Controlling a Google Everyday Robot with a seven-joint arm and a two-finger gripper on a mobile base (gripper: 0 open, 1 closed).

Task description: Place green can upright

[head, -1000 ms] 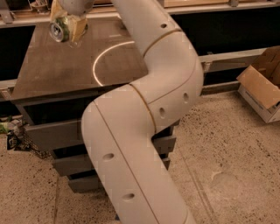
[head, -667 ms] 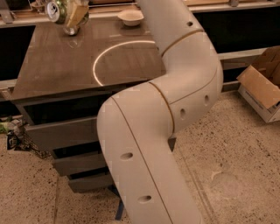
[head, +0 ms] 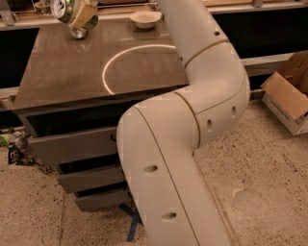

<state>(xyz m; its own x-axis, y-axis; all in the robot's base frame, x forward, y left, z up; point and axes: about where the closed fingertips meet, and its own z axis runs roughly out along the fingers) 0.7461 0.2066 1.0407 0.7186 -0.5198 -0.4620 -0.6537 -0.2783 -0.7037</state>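
The green can (head: 71, 10) is at the far left back corner of the brown tabletop (head: 62, 72). It is tilted, with its silver top end facing up and to the left. Its lower end is clearly above the table surface. My gripper (head: 79, 17) is shut on the can, with a tan finger (head: 84, 14) across the can's side. My big white arm (head: 192, 120) reaches from the foreground over the table's right side to it.
A small white bowl (head: 145, 18) sits at the back of the table, right of the can. A bright ring of light (head: 139, 60) lies on the tabletop. Grey drawers (head: 77, 146) are below. An open cardboard box (head: 288, 93) stands on the floor at right.
The arm has lifted the can higher above the table. The gripper and the can sit at the back left corner, with the can's lower end farther from the surface.
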